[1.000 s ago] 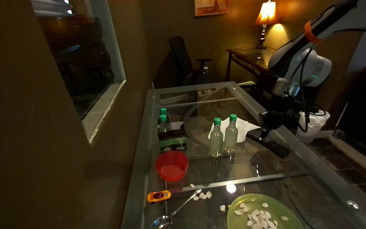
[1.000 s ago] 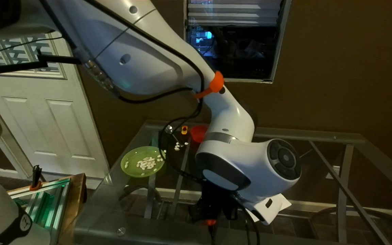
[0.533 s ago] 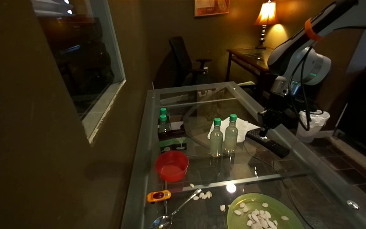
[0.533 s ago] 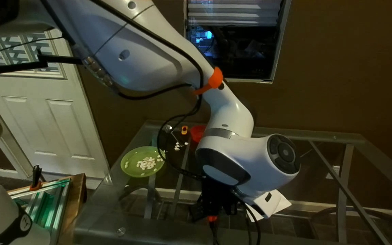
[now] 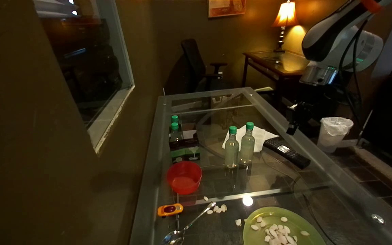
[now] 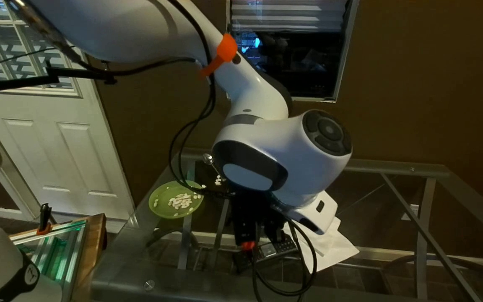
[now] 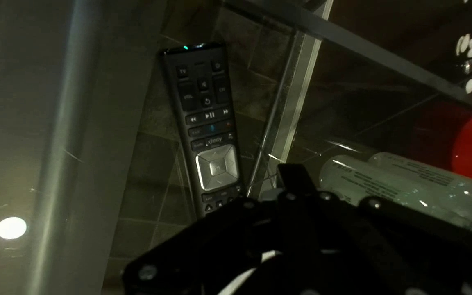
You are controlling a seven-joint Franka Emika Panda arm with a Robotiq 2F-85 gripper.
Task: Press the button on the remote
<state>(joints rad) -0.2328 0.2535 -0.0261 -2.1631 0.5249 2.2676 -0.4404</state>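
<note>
The remote (image 5: 298,159) is a slim black bar lying flat near the table's edge. In the wrist view the remote (image 7: 209,110) shows its buttons, a silver square pad (image 7: 218,167) and a small green light (image 7: 185,47) at its top end. Its lower end is hidden behind my gripper there. In an exterior view the remote (image 6: 285,246) is partly covered by the arm and cables. My gripper (image 7: 295,178) is shut with nothing between its fingers. In an exterior view my gripper (image 5: 292,131) hangs above the remote, apart from it.
Two clear bottles (image 5: 231,151) with green caps stand beside the remote, near a white paper (image 5: 259,136). A red bowl (image 5: 184,177), a bottle carton (image 5: 185,149), a toy car (image 5: 170,210), a spoon (image 5: 196,219) and a green plate (image 5: 260,234) are farther along the glass table.
My gripper was low at the remote in the earlier frames. It has risen away from it, and the silver pad now shows in both exterior views. The remote has not visibly moved.
</note>
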